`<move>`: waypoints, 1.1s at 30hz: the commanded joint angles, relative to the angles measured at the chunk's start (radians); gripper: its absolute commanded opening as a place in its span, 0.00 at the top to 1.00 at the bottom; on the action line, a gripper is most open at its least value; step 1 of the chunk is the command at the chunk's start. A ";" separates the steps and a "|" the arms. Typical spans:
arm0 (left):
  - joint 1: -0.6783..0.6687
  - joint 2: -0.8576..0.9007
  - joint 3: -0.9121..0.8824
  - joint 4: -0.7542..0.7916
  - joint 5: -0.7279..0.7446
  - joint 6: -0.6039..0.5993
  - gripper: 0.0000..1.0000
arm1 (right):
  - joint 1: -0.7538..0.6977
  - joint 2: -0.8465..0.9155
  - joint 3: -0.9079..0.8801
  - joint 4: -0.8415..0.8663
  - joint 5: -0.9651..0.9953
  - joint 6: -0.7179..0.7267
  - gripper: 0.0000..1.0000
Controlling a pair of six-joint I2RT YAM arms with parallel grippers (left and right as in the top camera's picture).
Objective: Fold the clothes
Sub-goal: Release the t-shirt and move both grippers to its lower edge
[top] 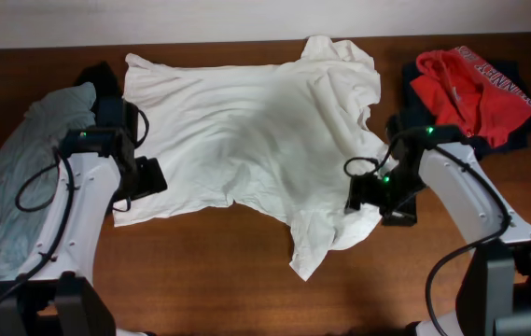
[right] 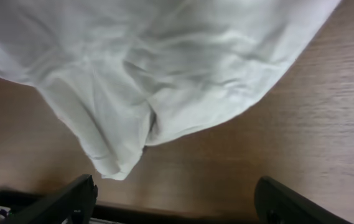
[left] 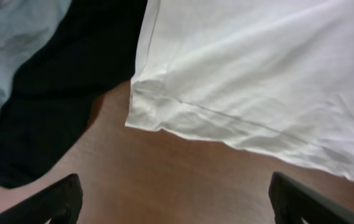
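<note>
A white T-shirt [top: 246,131] lies spread on the brown table, wrinkled, with one part trailing toward the front [top: 316,247]. My left gripper [top: 144,179] is open and empty over bare wood by the shirt's left front corner [left: 140,115]. My right gripper [top: 382,198] is open and empty beside the shirt's right front part [right: 164,87]. In the right wrist view a folded tip of the shirt [right: 117,163] lies just ahead of the left finger.
A light blue-grey garment [top: 13,187] lies along the left edge with a black garment [left: 52,93] next to the shirt's corner. A red garment [top: 466,89] sits on a dark folded one [top: 517,131] at the back right. Bare wood [top: 209,280] runs along the front.
</note>
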 commanded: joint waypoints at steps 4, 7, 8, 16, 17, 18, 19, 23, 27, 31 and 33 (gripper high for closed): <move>0.045 -0.018 -0.108 0.095 0.009 0.037 0.05 | 0.035 -0.005 -0.130 0.124 -0.027 0.036 0.16; 0.051 -0.016 -0.164 0.148 0.009 0.044 0.07 | 0.045 -0.005 -0.178 0.166 -0.023 0.039 0.17; 0.052 -0.016 -0.176 0.162 0.009 0.044 0.08 | 0.044 -0.005 -0.183 0.174 -0.023 0.039 0.17; 0.052 -0.016 -0.268 0.305 0.009 0.044 0.24 | 0.045 -0.005 -0.183 0.232 0.088 0.056 0.21; 0.052 -0.016 -0.282 0.326 0.009 0.044 0.24 | 0.045 -0.005 -0.184 0.237 0.107 0.066 0.21; 0.052 -0.016 -0.298 0.349 0.008 0.044 0.25 | 0.045 -0.005 -0.185 0.244 0.117 0.066 0.21; 0.052 -0.016 -0.311 0.367 0.008 0.044 0.25 | 0.045 -0.005 -0.186 0.249 0.121 0.067 0.21; 0.052 -0.016 -0.344 0.425 0.004 0.043 0.25 | 0.045 -0.005 -0.186 0.263 0.130 0.069 0.22; 0.052 -0.016 -0.347 0.438 -0.038 0.043 0.25 | 0.045 -0.005 -0.187 0.265 0.154 0.069 0.22; 0.052 -0.014 -0.349 0.444 -0.063 0.042 0.25 | 0.045 -0.005 -0.193 0.269 0.154 0.069 0.22; 0.052 -0.009 -0.350 0.447 -0.073 0.033 0.25 | 0.045 -0.005 -0.201 0.275 0.154 0.069 0.22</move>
